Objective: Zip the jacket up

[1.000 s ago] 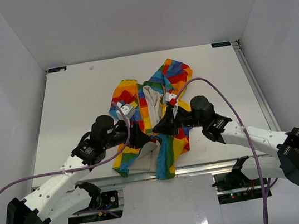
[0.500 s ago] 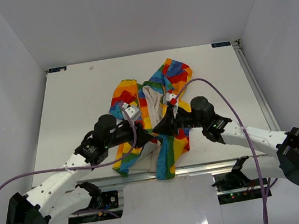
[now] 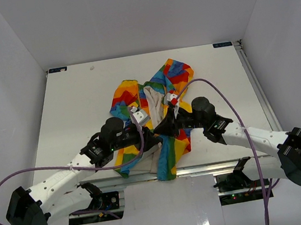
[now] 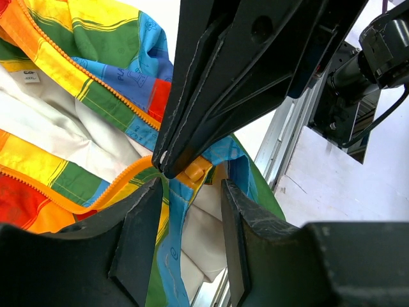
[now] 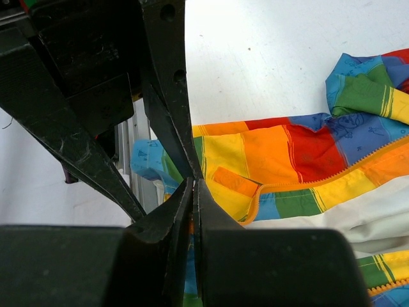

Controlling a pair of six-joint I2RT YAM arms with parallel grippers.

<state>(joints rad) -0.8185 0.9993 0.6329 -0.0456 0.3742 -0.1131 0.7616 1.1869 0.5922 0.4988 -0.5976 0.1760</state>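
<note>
Top view. Bare table along the left, top and right of the frame: open passage. Centre blocked by the jacket, rumpled, its lower edge draped over the near table edge. Lower centre crowded: left gripper and right gripper meet tip to tip there. Left wrist view: the right tip sits just beyond the left's spread fingers, no room between. Purple cables arc over both arms. White walls close three sides.

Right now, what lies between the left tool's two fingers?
In the left wrist view, the bottom edge of the jacket lies between the open fingers of the left tool; the shut right tool pinches it by the orange zipper end just beyond.
</note>
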